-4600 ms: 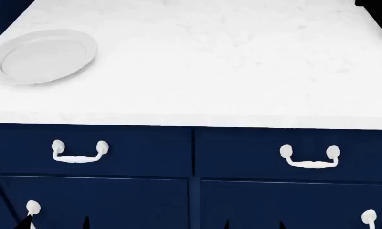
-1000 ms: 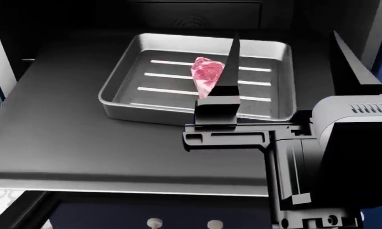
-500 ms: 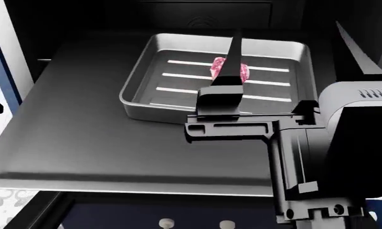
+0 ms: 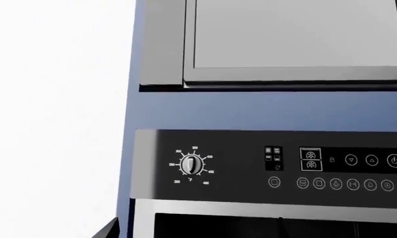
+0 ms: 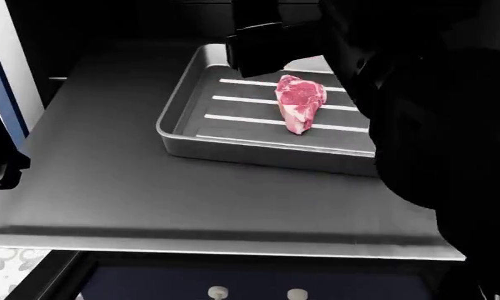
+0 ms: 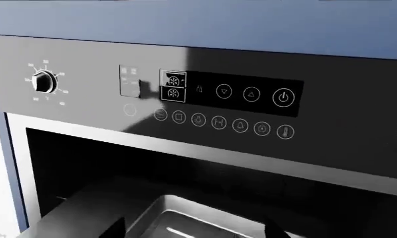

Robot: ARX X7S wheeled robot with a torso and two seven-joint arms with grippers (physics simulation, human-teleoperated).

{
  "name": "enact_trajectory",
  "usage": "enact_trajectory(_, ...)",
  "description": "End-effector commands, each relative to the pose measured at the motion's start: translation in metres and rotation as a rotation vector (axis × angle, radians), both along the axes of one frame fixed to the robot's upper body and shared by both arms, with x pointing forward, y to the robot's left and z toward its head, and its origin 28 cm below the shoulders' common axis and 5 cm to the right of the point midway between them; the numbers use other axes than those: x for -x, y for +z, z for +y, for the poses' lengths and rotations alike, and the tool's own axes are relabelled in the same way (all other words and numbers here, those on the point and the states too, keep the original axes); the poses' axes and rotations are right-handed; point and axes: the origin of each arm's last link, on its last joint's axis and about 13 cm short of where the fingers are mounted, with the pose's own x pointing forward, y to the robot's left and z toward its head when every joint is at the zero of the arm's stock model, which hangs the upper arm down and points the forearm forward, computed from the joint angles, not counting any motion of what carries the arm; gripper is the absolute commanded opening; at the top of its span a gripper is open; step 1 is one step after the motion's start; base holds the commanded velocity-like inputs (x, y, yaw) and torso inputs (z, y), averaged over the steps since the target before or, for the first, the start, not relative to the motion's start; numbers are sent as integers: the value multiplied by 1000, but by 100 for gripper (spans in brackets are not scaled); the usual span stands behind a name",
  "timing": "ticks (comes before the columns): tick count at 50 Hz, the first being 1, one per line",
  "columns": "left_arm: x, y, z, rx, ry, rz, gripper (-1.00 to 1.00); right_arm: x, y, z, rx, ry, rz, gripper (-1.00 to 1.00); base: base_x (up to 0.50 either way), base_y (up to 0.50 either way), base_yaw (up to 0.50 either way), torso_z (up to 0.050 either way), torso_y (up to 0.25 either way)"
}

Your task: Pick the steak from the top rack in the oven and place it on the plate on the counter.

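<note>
Below the right gripper (image 5: 271,47), whose fingers are wide apart, the steak (image 5: 300,102) lies ungrasped in the oven (image 5: 92,169) tray (image 5: 179,122): reaching step, descent and closing come next.

The right arm (image 5: 434,125) blocks the tray's (image 5: 233,140) right end and back rim in the head view. Its fingertips show at the bottom edge of the right wrist view, wide apart. The dial (image 4: 192,164) numbers are illegible.
</note>
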Motion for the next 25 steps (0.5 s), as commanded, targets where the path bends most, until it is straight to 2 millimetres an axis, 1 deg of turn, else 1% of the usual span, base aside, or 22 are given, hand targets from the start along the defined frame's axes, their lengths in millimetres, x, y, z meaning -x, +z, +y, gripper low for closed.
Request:
enact_trajectory(1, 2, -4, -1, 13, -7, 4, 100, -23, 7, -13, 125, -18, 265, 100, 0, 0, 0, 0, 0)
enact_trajectory(5, 2, -5, -2, 20, -9, 4, 100, -37, 15, -13, 139, -22, 272, 100, 0, 0, 0, 0, 0)
enact_trajectory(6, 1, -5, -2, 19, -10, 3, 100, -45, 17, -15, 144, -31, 271, 100, 0, 0, 0, 0, 0)
enact_trajectory(7, 2, -4, -2, 19, -10, 2, 100, -49, 17, -15, 146, -34, 270, 100, 0, 0, 0, 0, 0)
enact_trajectory(10, 2, -4, -3, 20, -13, 1, 100, -75, 24, -15, 139, -36, 261, 100, 0, 0, 0, 0, 0)
enact_trajectory(14, 3, -3, -4, 16, -14, -4, 100, -98, 31, -11, 143, -18, 261, 100, 0, 0, 0, 0, 0)
enact_trajectory(16, 3, -3, -3, 18, -10, -3, 100, -106, 31, -13, 131, -23, 276, 100, 0, 0, 0, 0, 0)
enact_trajectory(20, 3, -4, -2, 20, -9, 0, 100, -112, 28, -14, 103, -28, 314, 100, 0, 0, 0, 0, 0)
enact_trajectory(22, 2, -3, -4, 16, -17, 3, 100, -107, 23, -14, 73, -31, 375, 100, 0, 0, 0, 0, 0)
enact_trajectory(25, 1, -5, -6, 15, -18, 1, 100, -100, 14, -12, 46, -36, 391, 100, 0, 0, 0, 0, 0)
